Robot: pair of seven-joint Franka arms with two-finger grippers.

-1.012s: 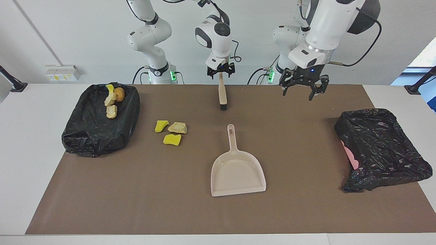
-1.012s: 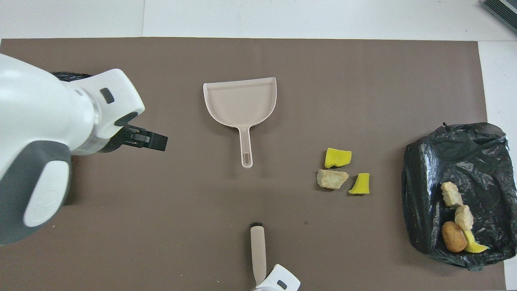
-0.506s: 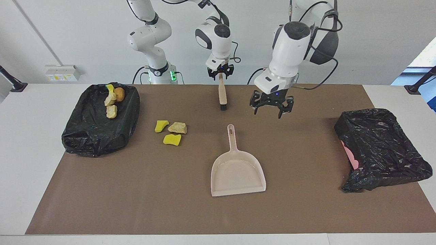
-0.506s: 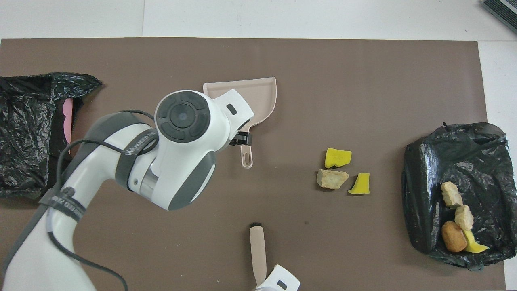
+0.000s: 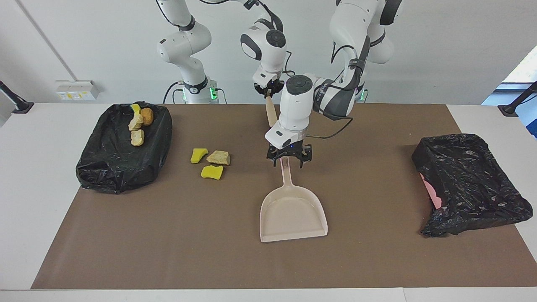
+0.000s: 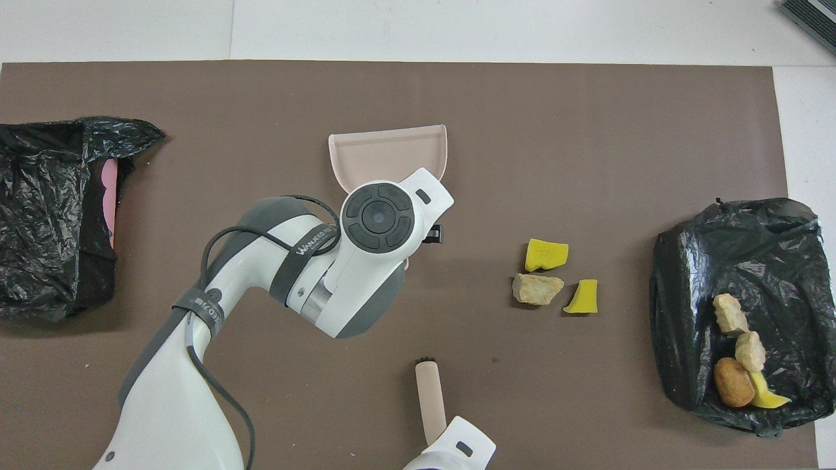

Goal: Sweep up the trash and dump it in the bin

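Since a second earlier, the left pincer (image 5: 288,160) had been swung from above the left arm's end of the mat down to the dustpan (image 5: 292,212), where it was seen spread open above the top of the handle, not yet clamped. The right pincer (image 5: 269,90) was closed on the brush (image 5: 271,111), which had been tilted slightly and hung above the mat nearer to the robots than the dustpan. Three pieces of trash (image 5: 209,161), two bright yellow and one pale tan, were left on the brown mat (image 5: 168,235) beside the dustpan, toward the right arm's end. Four more chunks (image 5: 139,121) were seen lying on the black-bagged bin (image 5: 121,155) at that end of the desk (image 5: 25,188). A second black-bagged bin (image 5: 465,180), with pink showing at one edge, was placed at the left arm's end.
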